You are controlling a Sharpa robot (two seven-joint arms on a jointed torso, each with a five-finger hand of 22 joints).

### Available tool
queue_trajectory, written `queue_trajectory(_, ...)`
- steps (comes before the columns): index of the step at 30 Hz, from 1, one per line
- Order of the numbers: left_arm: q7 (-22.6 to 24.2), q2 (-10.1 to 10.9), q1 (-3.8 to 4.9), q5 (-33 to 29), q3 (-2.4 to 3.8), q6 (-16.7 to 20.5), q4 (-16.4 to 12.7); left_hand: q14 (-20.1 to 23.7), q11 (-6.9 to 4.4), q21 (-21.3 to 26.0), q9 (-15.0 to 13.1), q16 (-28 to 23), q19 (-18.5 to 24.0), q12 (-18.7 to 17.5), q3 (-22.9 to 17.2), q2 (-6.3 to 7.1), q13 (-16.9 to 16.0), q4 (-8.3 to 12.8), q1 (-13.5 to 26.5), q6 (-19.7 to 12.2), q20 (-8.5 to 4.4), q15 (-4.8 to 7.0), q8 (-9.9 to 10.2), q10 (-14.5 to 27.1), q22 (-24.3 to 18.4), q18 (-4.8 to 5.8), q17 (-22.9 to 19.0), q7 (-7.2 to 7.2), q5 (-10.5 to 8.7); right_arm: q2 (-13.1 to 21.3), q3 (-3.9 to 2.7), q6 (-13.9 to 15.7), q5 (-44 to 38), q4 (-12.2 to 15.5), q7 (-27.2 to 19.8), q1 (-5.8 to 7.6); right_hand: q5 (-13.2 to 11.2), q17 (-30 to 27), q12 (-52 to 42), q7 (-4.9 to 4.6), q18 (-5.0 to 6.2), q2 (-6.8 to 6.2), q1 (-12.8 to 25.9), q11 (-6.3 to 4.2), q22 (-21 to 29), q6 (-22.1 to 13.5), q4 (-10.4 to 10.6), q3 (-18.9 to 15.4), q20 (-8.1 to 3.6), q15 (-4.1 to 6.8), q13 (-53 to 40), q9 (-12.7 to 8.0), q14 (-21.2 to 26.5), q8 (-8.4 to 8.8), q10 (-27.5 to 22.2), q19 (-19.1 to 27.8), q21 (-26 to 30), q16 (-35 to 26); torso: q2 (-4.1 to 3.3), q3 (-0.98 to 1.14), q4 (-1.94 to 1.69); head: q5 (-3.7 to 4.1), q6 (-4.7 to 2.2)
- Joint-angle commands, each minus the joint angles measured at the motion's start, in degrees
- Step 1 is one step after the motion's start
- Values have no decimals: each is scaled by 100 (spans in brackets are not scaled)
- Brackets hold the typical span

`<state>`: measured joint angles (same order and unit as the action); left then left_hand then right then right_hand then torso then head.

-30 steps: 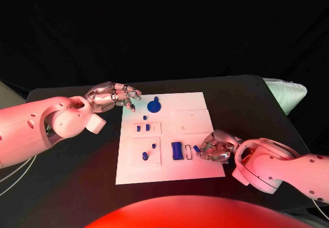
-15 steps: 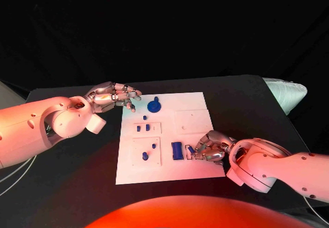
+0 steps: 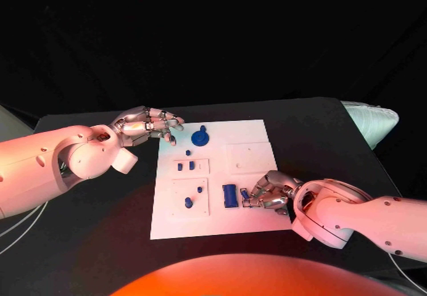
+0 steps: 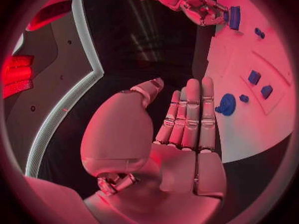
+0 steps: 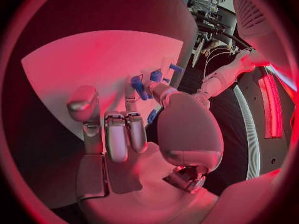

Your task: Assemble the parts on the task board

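Sitting mid-table, the white task board carries the blue parts. A small blue part is pinched by the right robot hand at the board's near right, beside a blue block. The left robot hand is held empty with fingers straight at the far left corner, near a round blue part.

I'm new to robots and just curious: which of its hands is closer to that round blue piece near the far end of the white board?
The left. The left hand hovers just beside the round blue piece, at the board's far left corner. The right hand is down at the board's right edge, well away.
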<state>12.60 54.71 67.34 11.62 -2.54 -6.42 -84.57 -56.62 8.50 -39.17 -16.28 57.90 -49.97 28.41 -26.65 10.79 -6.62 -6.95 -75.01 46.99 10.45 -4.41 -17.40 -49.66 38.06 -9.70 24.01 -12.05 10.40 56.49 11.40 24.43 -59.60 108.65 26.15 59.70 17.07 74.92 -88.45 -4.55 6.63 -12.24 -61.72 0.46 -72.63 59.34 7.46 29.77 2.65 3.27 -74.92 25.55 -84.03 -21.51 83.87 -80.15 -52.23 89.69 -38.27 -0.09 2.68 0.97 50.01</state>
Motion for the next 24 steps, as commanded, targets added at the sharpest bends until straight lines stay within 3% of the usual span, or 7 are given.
queue_trajectory(1,31,-9,1,-11,1,-123,-13,12,8,20,-7,-28,-47,27,8,-16,-6,-37,-19,-46,-1,-24,-33,51,-6,-75,6,-5,16,-30,0,-43,68,-10,4,0,-74,1508,-40,18,-27,2,96,-42,-6,23,59,-16,-1,27,-1443,-12,-597,15,561,-28,26,31,-2,2,-2,-6,-1)
queue_trajectory(13,16,-7,1,-11,1,-133,-9,13,9,34,-7,-28,-59,35,18,-23,-6,-55,-30,-51,-1,-25,-35,57,-17,-75,10,-8,16,-65,0,4,153,-53,-42,0,-135,1508,-64,22,-32,27,243,-44,-19,55,208,-96,-4,29,-1457,-18,-597,12,572,-47,12,31,-2,-1,0,-33,-1)
queue_trajectory(16,9,-7,1,-11,0,-136,-5,13,10,37,-7,-28,-60,37,21,-23,-6,-61,-28,-52,-1,-26,-35,58,-19,-75,11,-8,15,-69,0,-18,181,-60,-45,0,200,1508,-67,28,-32,15,336,-50,-21,67,304,-212,-10,34,-1459,-17,-597,5,574,-55,26,31,-1,0,0,-27,-1)
queue_trajectory(24,3,-15,1,-11,-1,-140,5,13,10,37,-7,-28,-60,37,21,-23,-6,-61,-28,-52,-1,-26,-35,58,-19,-75,11,-8,15,-75,0,-57,206,-71,-65,0,234,1508,-75,28,-33,31,366,-50,-21,74,341,-248,-11,35,-1463,-15,-597,2,577,-57,31,31,1,0,1,-17,-1)
